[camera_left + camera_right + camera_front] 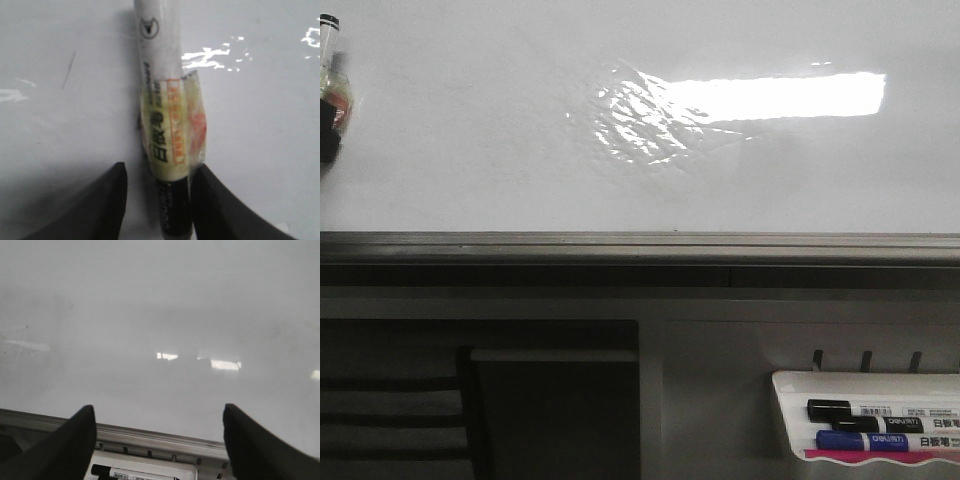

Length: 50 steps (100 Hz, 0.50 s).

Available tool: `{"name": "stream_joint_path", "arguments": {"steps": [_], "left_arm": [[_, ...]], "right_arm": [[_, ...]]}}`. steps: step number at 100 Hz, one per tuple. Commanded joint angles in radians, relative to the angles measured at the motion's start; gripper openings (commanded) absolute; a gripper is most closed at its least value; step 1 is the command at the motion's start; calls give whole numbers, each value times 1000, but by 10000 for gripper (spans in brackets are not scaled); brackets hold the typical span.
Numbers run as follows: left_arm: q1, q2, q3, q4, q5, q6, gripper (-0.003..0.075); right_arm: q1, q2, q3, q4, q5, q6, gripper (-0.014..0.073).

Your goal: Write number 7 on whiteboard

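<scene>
Left wrist view: left hand [156,200] grips the marker [162,90] near the whiteboard [260,140], right hand [159,440] slack; seemingly no 7 yet, so next press tip down.

A: Whiteboard [470,150]?
B: Glossy white, bright glare, grey rail.

A: Marker [162,100]?
B: White barrel, black print, yellowish tape, black end.

A: Tray [790,420]?
B: White; holds black and blue markers.
</scene>
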Motion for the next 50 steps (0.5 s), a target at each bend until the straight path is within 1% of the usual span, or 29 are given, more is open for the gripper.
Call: {"name": "stream_joint_path", "arguments": {"steps": [1, 10, 37, 44, 50], "left_arm": [[-7, -5, -36, 1, -79, 0, 225], [-7, -3, -36, 1, -83, 0, 190], [-7, -3, -36, 1, -77, 0, 44], [-7, -7, -36, 1, -63, 0, 10], [-7, -17, -40, 1, -24, 0, -18]], "right_arm": [[-5, 13, -32, 2, -85, 2, 475], [-5, 13, -32, 2, -85, 2, 475], [-5, 13, -32, 2, -85, 2, 476], [-5, 13, -32, 2, -83, 2, 476], [-5, 13, -32, 2, -83, 2, 475]]}}
